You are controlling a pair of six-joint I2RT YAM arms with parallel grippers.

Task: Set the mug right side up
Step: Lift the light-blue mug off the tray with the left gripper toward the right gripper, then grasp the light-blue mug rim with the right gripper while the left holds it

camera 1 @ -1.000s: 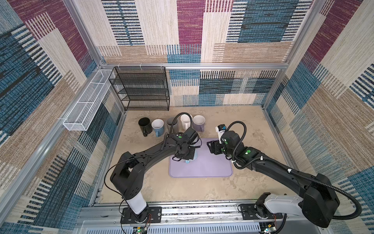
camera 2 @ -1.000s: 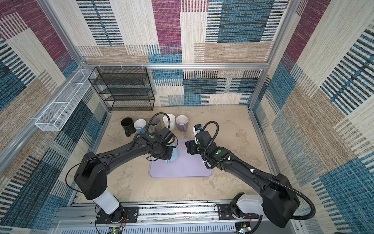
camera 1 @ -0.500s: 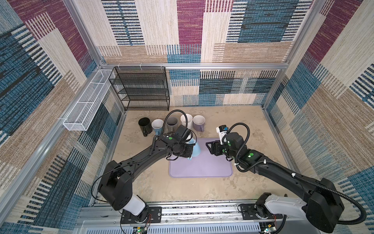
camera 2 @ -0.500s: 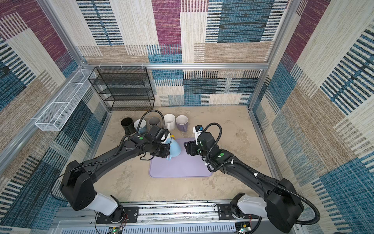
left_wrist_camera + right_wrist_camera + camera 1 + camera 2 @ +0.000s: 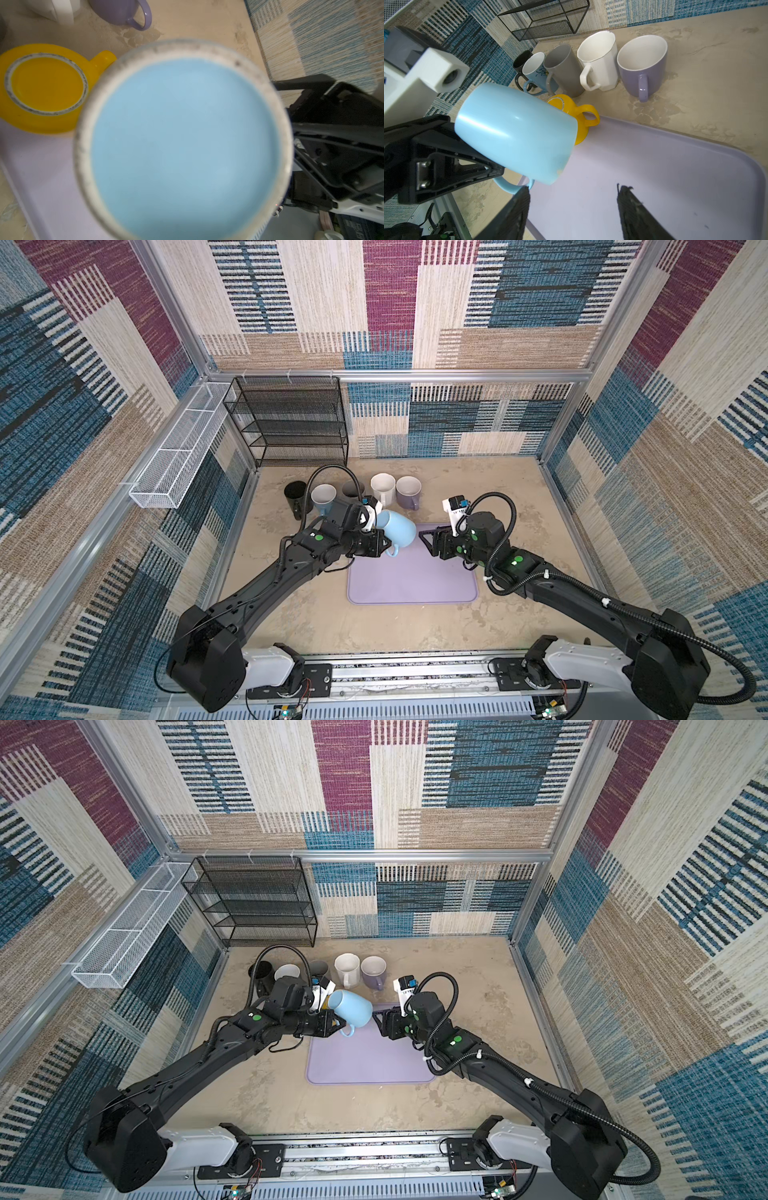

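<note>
Hanging tilted on its side over the far left corner of the purple mat point(image 5: 411, 580), the light blue mug point(image 5: 397, 529) is clear of the surface in both top views; the left gripper point(image 5: 384, 545) is pinched narrow on it at the handle; the right gripper point(image 5: 424, 537) faces the mug from just beside it, jaws apart with nothing between them. Behind the mat stand a black mug point(image 5: 296, 491), a blue-and-white mug point(image 5: 323, 494), a grey mug point(image 5: 353, 488), a white mug point(image 5: 382, 485) and a purple mug point(image 5: 408, 489), all mouth up. In a top view a yellow sliver shows at the mug's left edge.

In the left wrist view the mug's base with its pale unglazed ring fills the picture; beside it a yellow mug point(image 5: 45, 87) sits upside down at the mat's edge.

In the right wrist view the mug's wider mouth end slants down toward the mat; the handle loop comes out from under the left gripper's finger point(image 5: 483, 166); the right gripper's own fingers point(image 5: 517, 212) stand wide over bare mat, apart from the mug.
</note>
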